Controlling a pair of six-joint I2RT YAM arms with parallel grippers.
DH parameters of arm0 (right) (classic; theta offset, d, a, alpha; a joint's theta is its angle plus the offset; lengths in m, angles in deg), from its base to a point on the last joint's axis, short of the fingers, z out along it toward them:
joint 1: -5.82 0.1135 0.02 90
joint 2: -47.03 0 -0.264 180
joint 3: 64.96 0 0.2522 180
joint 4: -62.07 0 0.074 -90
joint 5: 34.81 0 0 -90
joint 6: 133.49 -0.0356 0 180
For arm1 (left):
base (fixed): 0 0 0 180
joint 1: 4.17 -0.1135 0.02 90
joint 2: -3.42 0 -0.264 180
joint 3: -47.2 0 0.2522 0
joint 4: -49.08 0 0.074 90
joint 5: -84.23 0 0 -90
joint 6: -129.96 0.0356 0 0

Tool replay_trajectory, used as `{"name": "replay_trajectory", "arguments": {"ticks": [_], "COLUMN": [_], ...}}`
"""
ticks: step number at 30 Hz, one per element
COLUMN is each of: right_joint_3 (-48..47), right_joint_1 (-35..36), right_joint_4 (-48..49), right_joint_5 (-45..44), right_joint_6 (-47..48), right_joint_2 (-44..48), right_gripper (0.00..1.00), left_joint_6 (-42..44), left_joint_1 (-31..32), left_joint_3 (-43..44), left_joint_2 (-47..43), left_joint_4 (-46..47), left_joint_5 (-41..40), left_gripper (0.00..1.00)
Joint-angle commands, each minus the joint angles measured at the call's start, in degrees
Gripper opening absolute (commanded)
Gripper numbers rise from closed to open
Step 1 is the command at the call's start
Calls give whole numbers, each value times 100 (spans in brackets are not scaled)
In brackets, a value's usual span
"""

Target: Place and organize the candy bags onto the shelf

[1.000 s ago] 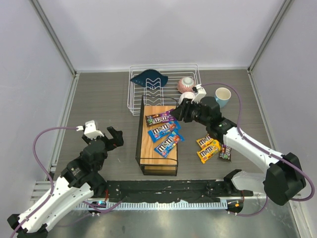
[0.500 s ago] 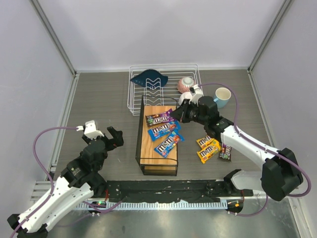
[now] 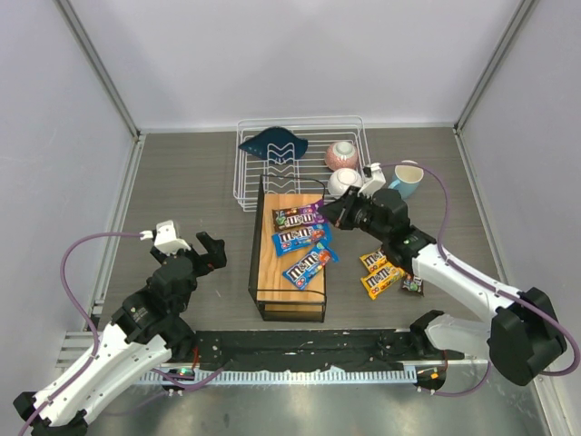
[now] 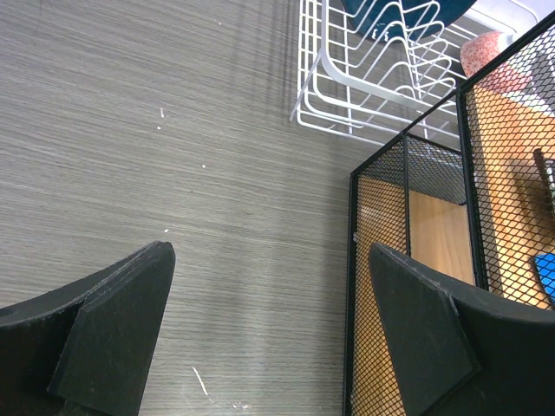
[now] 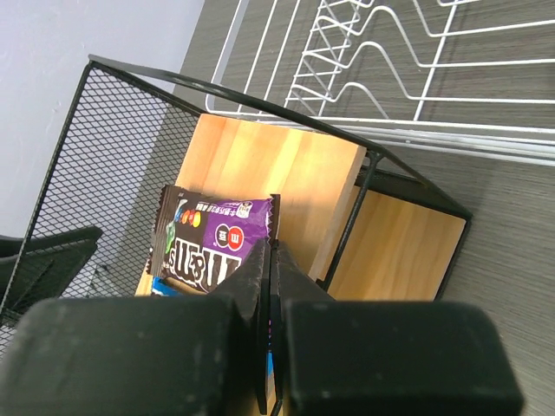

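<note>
Overhead and wrist views. The right hand (image 5: 271,247) is clenched, its black fingers pressed together at the near right corner of a purple glossy candy packet (image 5: 212,234). The fingers cover the packet's lower edge, so the pinch itself is hidden. This packet lies at the far end of the shelf, a black mesh-sided metal frame with a light wooden plank top (image 3: 270,263). Nearer on the same plank lie a blue candy packet (image 3: 301,238) and a second blue candy packet (image 3: 309,265), the latter overhanging the right edge; in the right wrist view only a blue sliver shows beneath the fingers. Two yellow candy packets (image 3: 383,281) and a small dark brown packet (image 3: 413,285) lie on the grey desk (image 3: 182,182) right of the shelf, close under the right arm. The left hand (image 4: 270,251) is released, its fingers wide apart above the desk, left of the shelf. The left wrist view cuts off both the shelf and the white wire dish rack (image 3: 241,168). Behind the shelf, the rack holds a dark blue item (image 3: 272,143) and a pink bowl (image 3: 342,153). A white bowl (image 3: 340,182) just beside it is partly hidden by the right wrist, near a teal cup (image 3: 408,177).
</note>
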Motion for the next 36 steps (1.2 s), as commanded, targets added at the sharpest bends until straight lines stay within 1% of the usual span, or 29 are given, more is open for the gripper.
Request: {"name": "replay_trajectory", "arguments": {"ticks": [1,11,13,25,36], "right_joint_3": [132,150,123,-79,-141], "right_joint_1": [-22,75,136,610,839], "right_joint_4": [521,583,600,662,759], "right_joint_5": [-496,-1006,-1235,-1516,-1753], "right_joint_6": [-351,-667,-702,-685,-790], "right_joint_2": [331,384,340,15,-135], "right_gripper": [1,1,1,1,1], "left_joint_6": [-26,-26,-26,-35,-35], "left_joint_1": [23,23,23,23,23], "left_joint_3": [-7,-7,2,-7,-16], "left_joint_2": [40,32,23,32,-3], "left_joint_4": [133,116,107,116,116], "left_joint_5": [-45,-54,-54,-45,-45], "left_gripper": [100,99,100,100,100]}}
